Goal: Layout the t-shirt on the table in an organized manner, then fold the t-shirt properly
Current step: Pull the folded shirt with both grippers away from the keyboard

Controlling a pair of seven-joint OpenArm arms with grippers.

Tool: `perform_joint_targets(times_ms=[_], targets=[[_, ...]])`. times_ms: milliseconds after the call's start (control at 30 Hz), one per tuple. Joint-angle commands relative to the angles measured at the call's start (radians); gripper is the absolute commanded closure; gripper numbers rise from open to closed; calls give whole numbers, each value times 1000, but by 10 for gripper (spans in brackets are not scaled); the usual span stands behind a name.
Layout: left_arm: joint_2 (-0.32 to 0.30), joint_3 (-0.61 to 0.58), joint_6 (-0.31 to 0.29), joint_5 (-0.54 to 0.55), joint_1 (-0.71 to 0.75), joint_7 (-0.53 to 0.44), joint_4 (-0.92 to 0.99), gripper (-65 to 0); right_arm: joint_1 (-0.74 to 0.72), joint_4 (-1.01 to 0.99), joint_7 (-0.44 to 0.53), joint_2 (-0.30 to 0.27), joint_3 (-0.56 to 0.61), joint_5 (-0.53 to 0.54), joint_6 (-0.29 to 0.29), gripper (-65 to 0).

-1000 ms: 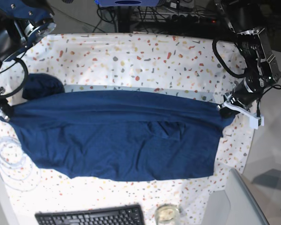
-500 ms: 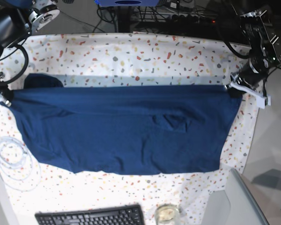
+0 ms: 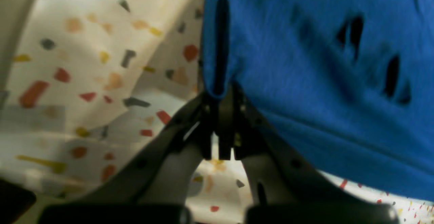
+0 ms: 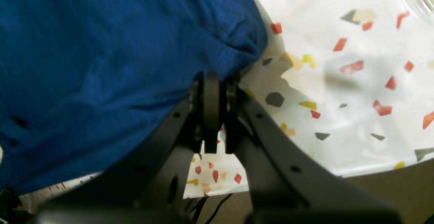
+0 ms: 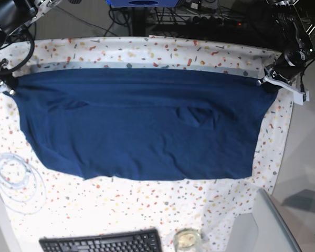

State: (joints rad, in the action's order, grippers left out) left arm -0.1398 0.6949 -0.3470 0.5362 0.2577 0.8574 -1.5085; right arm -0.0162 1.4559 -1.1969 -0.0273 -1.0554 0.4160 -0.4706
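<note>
Where each pincer bites, t-shirt corners vanish.

one t-shirt, one table, two claws, one keyboard, one glass jar, one coiled cable

From my remote station I see the dark navy-blue t-shirt stretched wide across the speckled table, its far edge pulled taut in a straight line near the table's back, its near hem wavy (a small crumpled fold sits right of centre), both far corners lifted.
</note>
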Motion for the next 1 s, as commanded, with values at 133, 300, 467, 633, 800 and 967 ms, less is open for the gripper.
perform_joint_targets(times_ms=[133, 300, 467, 633, 800, 967], targets=[[-19, 10, -2, 9, -2, -20, -22, 0, -1, 61, 10, -16, -1, 14, -32, -3], [-16, 9, -2, 9, -1, -20, -36, 0, 0, 124, -13, -15, -1, 14, -35, -3], [-16, 9, -2, 11, 39, -20, -117, 0, 14, 190, -74, -12, -1, 14, -37, -3], [-17, 10, -1, 8, 71, -20, -125, 0, 66, 273, -74, 34, -1, 14, -37, -3], [-14, 10, -1, 5, 98, -25, -125, 0, 120, 265, -22, 60, 5, 13, -37, -3], [-13, 10, -1, 5, 98, -27, -79, 0, 141, 171, 64, 66, 8, 11, -37, -3]])
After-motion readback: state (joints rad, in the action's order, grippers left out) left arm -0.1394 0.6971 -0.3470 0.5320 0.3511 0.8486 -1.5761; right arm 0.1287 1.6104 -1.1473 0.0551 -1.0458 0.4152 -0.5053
